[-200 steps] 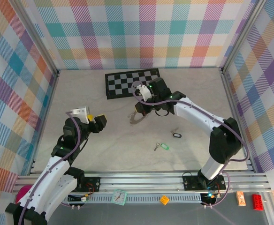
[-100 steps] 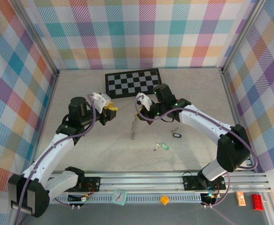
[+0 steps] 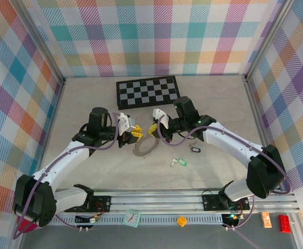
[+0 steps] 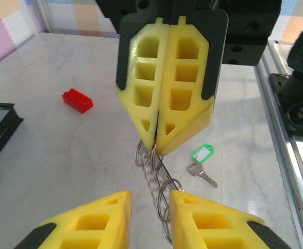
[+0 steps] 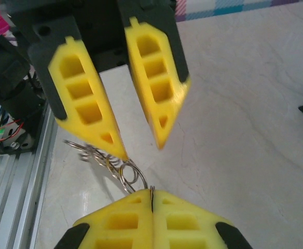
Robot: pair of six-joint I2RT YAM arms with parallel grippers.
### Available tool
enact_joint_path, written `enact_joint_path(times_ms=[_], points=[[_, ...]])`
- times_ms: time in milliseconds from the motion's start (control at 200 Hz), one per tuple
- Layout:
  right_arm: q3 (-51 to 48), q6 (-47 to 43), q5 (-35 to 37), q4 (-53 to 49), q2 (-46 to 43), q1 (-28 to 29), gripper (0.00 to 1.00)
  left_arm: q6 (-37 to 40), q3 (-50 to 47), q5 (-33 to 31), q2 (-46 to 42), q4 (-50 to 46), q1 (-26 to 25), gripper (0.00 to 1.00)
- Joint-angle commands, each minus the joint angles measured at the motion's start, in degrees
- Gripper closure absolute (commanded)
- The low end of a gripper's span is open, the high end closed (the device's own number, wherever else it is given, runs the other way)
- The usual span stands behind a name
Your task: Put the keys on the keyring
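The pale marble-look table lies under both my arms. The flat black-and-white chequered board is at 12 o'clock from my grippers, near the back wall; in the left wrist view it is cut off to a dark corner.

My right gripper has its yellow fingers pressed together, and they pinch one wire loop of the wide flat grey metal keyring with its fringe of small loops. The ring hangs tilted from this grip toward 6 o'clock.

My left gripper faces the right one from 9 o'clock, its fingers spread apart. In the left wrist view the keyring shows edge-on and runs down between them; its lower part is cut off by the frame. I cannot tell if my left fingers touch it.

The small red plastic block lies well apart.

The silver key with green plastic head lies at 4 o'clock from the ring, and the silver key with black plastic head at 3 o'clock. Their blades are too small to read.
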Motion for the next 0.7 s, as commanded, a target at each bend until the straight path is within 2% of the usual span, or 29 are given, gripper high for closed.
enact_joint_path(times_ms=[0,275,695], points=[[-0.06,-4.46,-3.18,0.66,-1.51,1.21,1.00,5.39,1.74,4.09,0.74,-2.86,-1.12,0.75],[1.33,-7.08,-0.66,-3.29,-1.24,3.51,1.00,9.95,3.38,4.28,0.98,-11.16,-2.67,0.76],[2.25,-6.55,-0.30,-3.16,-0.91,5.13,1.00,10.48,4.26,3.14,2.10,-11.94,-3.56,0.81]])
